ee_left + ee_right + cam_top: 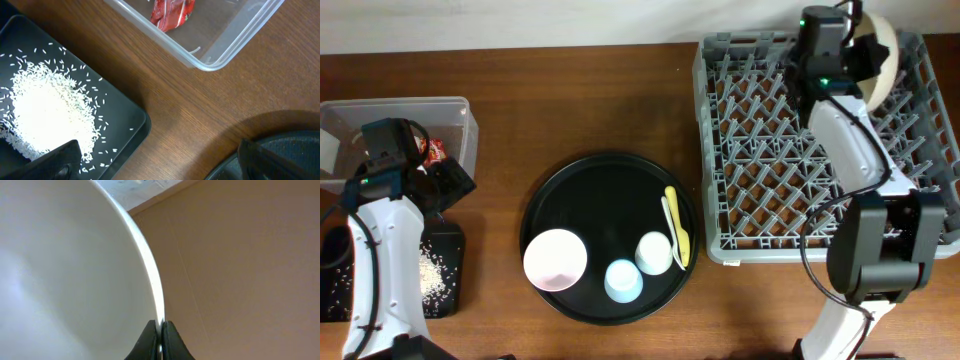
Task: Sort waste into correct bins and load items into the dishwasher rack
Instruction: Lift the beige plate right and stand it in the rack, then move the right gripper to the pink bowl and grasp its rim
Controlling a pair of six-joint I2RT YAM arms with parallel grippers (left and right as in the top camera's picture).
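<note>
Wooden table (570, 90): right claw (160, 326) pinching plate (60, 280) rim over rack (770, 190) corner; left claw (159, 150) spread above black tray (120, 107) edge.

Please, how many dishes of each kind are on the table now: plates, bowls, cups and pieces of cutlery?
cream plate: 1
pink bowl: 1
cups: 2, the white cup and the light blue cup
yellow and white cutlery: 2
Total: 6
</note>
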